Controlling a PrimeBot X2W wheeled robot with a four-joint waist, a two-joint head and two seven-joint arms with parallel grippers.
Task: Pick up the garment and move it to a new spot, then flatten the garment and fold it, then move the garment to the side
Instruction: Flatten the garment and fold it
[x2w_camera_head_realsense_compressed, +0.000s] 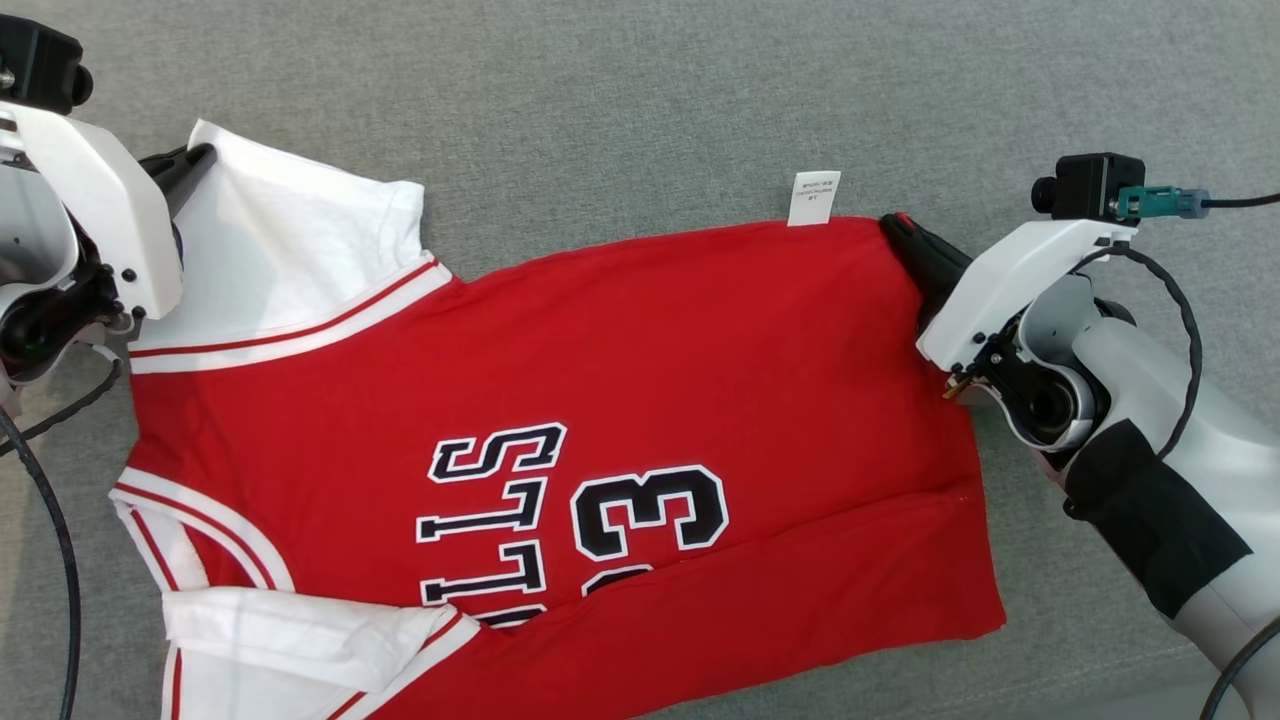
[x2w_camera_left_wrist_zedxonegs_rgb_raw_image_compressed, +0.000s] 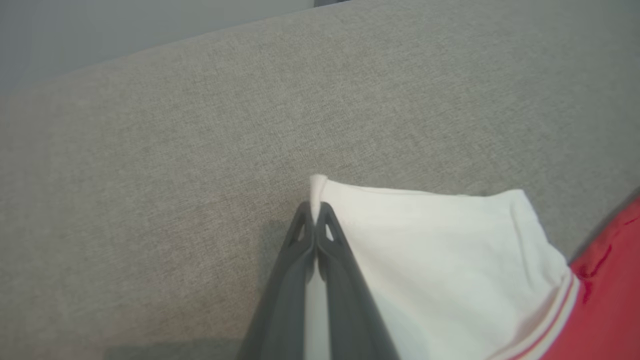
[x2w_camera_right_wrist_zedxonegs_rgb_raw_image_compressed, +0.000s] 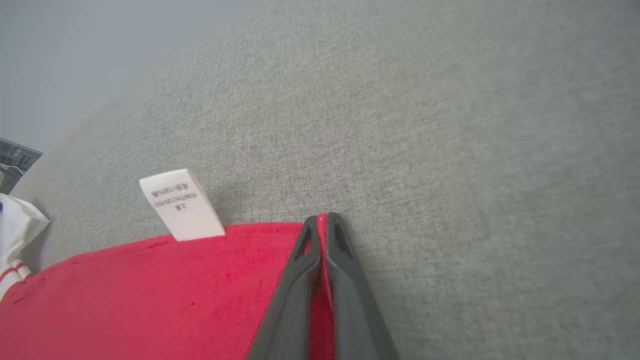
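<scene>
Closed tight, the right gripper (x2w_camera_head_realsense_compressed: 900, 232) comes in from the near right and pinches the far right corner of the garment (x2w_camera_head_realsense_compressed: 600, 400). In the right wrist view a fold of red cloth is squeezed between its dark fingers (x2w_camera_right_wrist_zedxonegs_rgb_raw_image_compressed: 345, 280). The left gripper (x2w_camera_head_realsense_compressed: 195, 160) comes in from the left, likewise pressed shut, and nips the far tip of a white sleeve (x2w_camera_head_realsense_compressed: 290, 240). In the left wrist view a strip of white cloth runs up between its fingers (x2w_camera_left_wrist_zedxonegs_rgb_raw_image_compressed: 285, 290) and pokes out past the tips. The garment, a red jersey with white sleeves and striped trim, lies spread on the grey fabric surface (x2w_camera_head_realsense_compressed: 640, 100), neck end to the left and hem to the right. Nearest, it runs off the bottom of the head view, where the second sleeve (x2w_camera_head_realsense_compressed: 300, 630) is folded in over the red. Across the middle sit black, white-edged lettering (x2w_camera_head_realsense_compressed: 495, 520) and a number (x2w_camera_head_realsense_compressed: 650, 510), turned sideways. Farther back, the red far edge runs fairly straight to the right gripper, and a small white label (x2w_camera_head_realsense_compressed: 813, 198) sticks out from it near that gripper. Beyond, the grey fabric runs to the top of the view.
</scene>
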